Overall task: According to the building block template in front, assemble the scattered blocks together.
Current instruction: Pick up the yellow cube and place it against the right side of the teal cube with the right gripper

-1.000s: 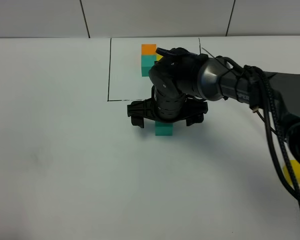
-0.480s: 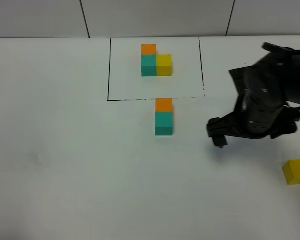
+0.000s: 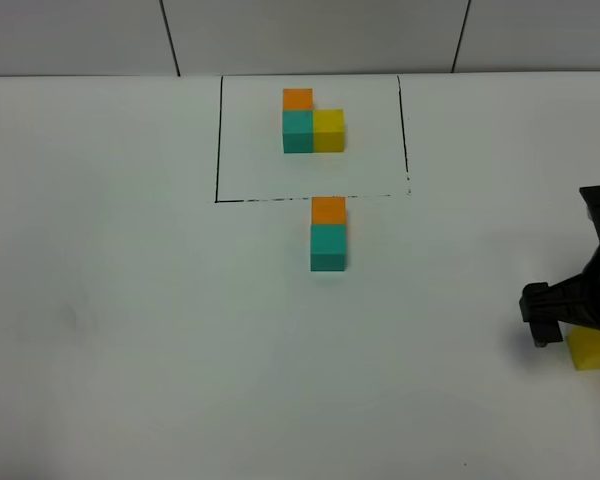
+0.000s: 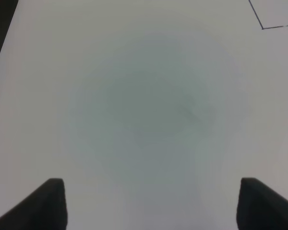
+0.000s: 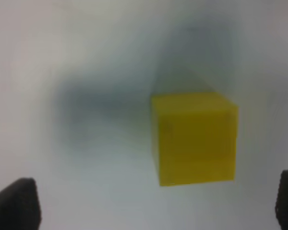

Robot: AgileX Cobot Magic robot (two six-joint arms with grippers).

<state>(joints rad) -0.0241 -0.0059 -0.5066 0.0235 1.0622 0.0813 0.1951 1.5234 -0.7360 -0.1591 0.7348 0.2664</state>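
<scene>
white tabletop [image 3: 130, 350] under a grey panelled wall [image 3: 310, 35]; left gripper [image 4: 153, 203] and right gripper [image 5: 151, 203] both released, empty

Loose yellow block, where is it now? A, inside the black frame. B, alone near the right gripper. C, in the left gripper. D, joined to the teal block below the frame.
B: the loose yellow block lies alone, close in front of the open right gripper.

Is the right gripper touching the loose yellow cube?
Apart. The right wrist view shows bare table between the yellow cube and each fingertip of the open right gripper.
</scene>
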